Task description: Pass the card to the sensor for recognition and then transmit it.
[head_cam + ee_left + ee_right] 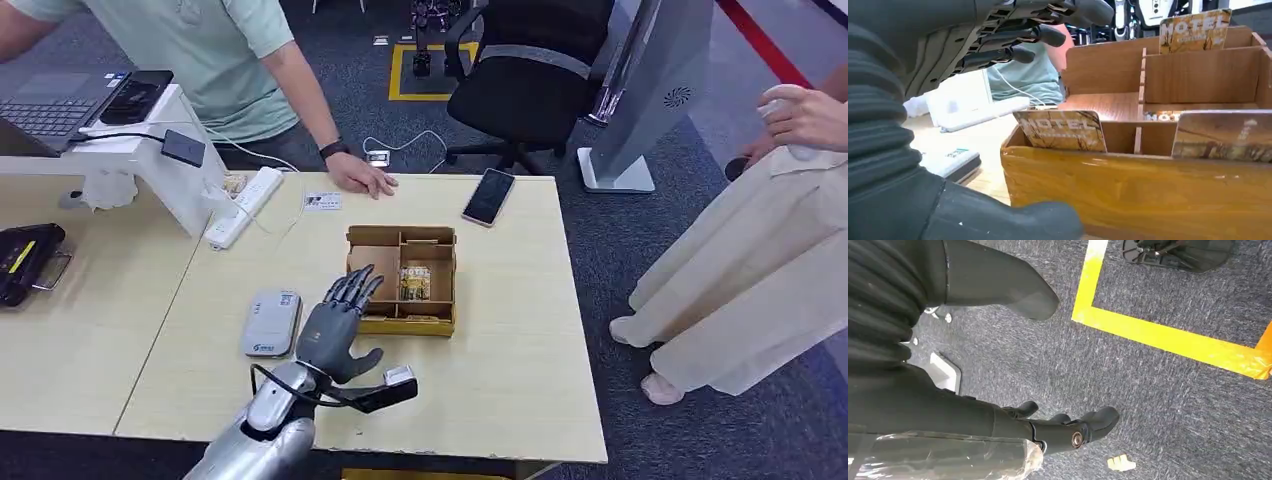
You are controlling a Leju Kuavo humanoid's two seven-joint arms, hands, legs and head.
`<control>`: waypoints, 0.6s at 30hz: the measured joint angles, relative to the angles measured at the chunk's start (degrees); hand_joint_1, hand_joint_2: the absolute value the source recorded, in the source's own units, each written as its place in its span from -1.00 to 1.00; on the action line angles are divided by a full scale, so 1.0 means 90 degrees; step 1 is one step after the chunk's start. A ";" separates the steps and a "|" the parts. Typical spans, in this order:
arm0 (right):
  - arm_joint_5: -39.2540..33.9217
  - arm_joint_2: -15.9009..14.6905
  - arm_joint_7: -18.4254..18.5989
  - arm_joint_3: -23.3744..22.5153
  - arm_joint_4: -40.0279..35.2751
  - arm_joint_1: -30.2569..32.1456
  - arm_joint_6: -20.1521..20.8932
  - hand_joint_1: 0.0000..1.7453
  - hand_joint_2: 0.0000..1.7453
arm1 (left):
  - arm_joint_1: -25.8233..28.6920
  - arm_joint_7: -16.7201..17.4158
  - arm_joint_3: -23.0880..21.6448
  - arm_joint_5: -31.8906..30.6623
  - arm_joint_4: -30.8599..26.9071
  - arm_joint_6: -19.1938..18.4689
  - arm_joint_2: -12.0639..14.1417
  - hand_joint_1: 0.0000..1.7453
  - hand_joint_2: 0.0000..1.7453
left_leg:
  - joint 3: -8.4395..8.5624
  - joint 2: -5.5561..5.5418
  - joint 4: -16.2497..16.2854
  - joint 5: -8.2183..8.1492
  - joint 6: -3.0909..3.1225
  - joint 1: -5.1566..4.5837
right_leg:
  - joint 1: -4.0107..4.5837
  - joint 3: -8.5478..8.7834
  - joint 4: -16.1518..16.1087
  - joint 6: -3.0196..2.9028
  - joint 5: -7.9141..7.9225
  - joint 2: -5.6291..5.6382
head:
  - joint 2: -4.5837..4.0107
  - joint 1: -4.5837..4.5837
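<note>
Pale wooden table [520,330] at frame centre holds a compartmented brown wooden card box [401,279]. Gold "MOTEL" cards [414,282] stand inside, partly hidden by dividers. Left hand [337,327] hovers beside it, fingers spread, empty. Right hand [993,285] hangs over grey carpet, its fingers extended and easy to make out.

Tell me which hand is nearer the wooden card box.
Left. The left hand hovers open at the wooden card box, fingers over its edge; the right hand hangs over carpet.
</note>
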 joint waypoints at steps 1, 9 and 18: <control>0.0000 0.0000 0.0005 0.0002 0.0000 -0.0001 0.0002 -1.00 1.00 | -0.0030 0.0027 -0.0032 -0.0019 0.0054 0.0000 -0.0002 -1.00 1.00 | 0.0000 0.0000 0.0000 0.0000 0.0000 0.0000 | 0.0000 0.0000 0.0000 0.0000 0.0000 0.0000 | 0.0000 0.0000; -0.0010 0.0000 0.0024 0.0039 0.0000 -0.0003 0.0002 -1.00 1.00 | -0.0129 0.0213 -0.0066 -0.0201 0.0247 0.0155 -0.0002 -1.00 1.00 | -0.0001 0.0000 0.0000 0.0000 0.0000 0.0000 | 0.0000 0.0000 0.0000 0.0000 0.0000 0.0000 | 0.0000 0.0000; -0.0017 0.0000 0.0015 0.0041 0.0000 -0.0003 0.0000 -1.00 1.00 | -0.0143 0.0330 -0.0065 -0.0376 0.0274 0.0318 -0.0007 -1.00 1.00 | -0.0001 0.0000 0.0000 0.0000 0.0000 0.0000 | 0.0000 0.0000 0.0000 0.0000 0.0000 0.0000 | 0.0000 -0.0002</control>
